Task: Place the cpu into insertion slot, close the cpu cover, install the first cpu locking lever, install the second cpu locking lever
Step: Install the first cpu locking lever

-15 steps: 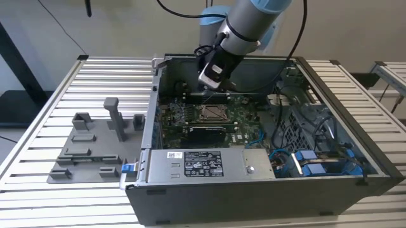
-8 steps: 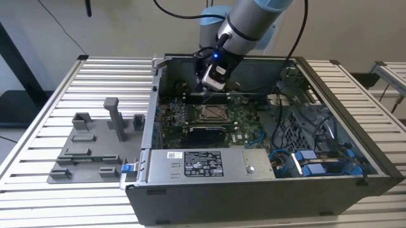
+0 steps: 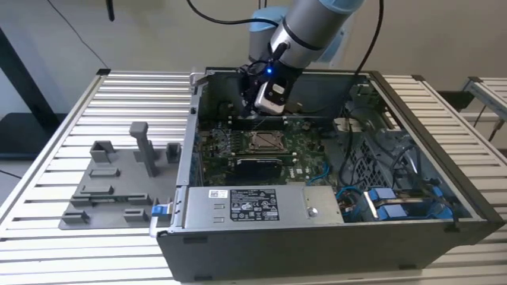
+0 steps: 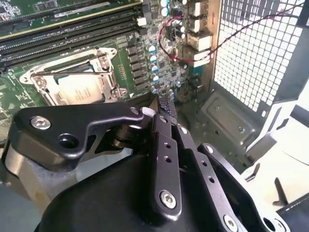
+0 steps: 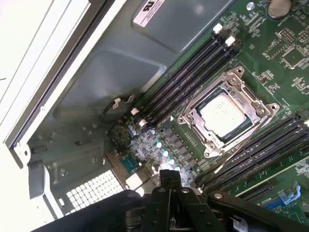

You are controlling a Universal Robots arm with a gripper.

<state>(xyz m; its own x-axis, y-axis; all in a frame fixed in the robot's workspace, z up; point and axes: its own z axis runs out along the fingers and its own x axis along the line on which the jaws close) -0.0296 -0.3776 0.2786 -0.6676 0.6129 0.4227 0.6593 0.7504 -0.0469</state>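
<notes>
Exterior view: an open computer case lies on a slatted desk, with a grey fixture tray beside it on the exterior view's left. The arm reaches down into the case, and the claw hangs over the green board near the case's back wall, close to the insertion slot but apart from it.

In both wrist views the claw has its fingers pressed together with nothing between them, its tip above a row of small capacitors off one corner of the slot.

The cpu sits flat in the slot, its pale top showing through the silver metal cover that lies down around it. Whether the locking levers are latched I cannot tell. Long black memory slots run alongside.
</notes>
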